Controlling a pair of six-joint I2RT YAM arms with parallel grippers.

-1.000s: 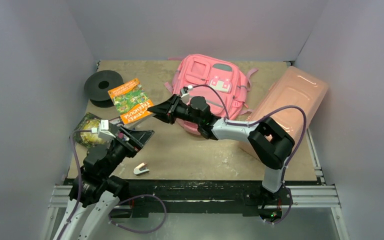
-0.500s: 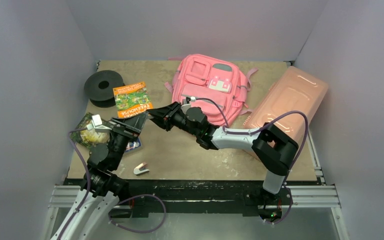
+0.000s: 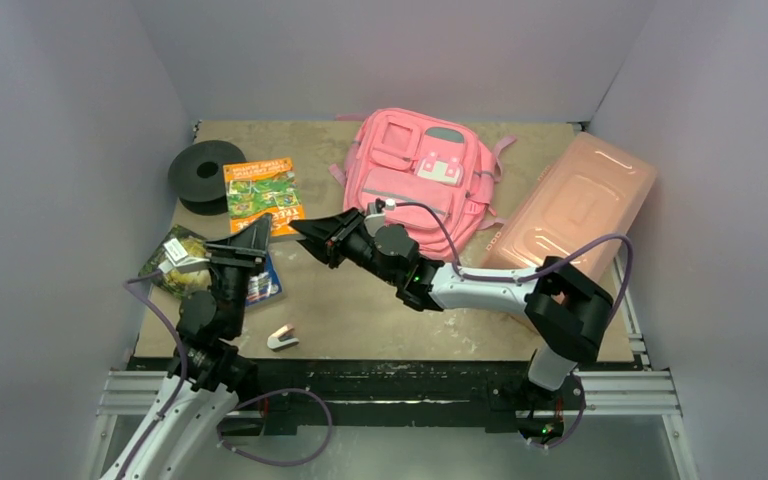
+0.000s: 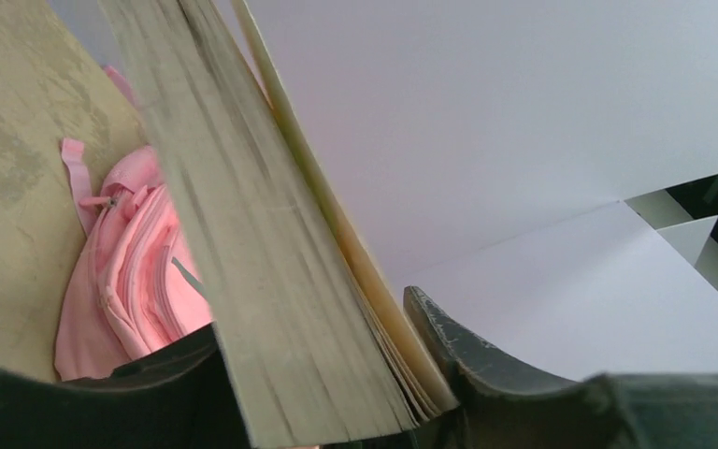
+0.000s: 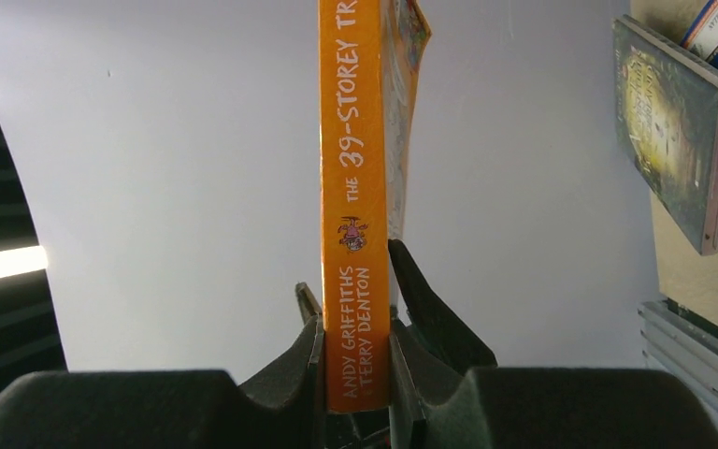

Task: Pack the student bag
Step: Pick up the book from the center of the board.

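- Top view: the bag [image 3: 425,175] lies at the table's [image 3: 360,300] far edge, right of centre. The right gripper [image 3: 312,232] and left gripper [image 3: 253,236] meet at the book [image 3: 260,190], toward the far-left corner.
- Left wrist: the book's page edge sits between the fingers, which seem to touch both faces. I cannot tell whether they clamp it. The bag lies beyond.
- Right wrist: the fingers are clamped on the orange spine.
- Likely step: passing the book between arms. Next, one claw must hold it securely and carry it to the bag.
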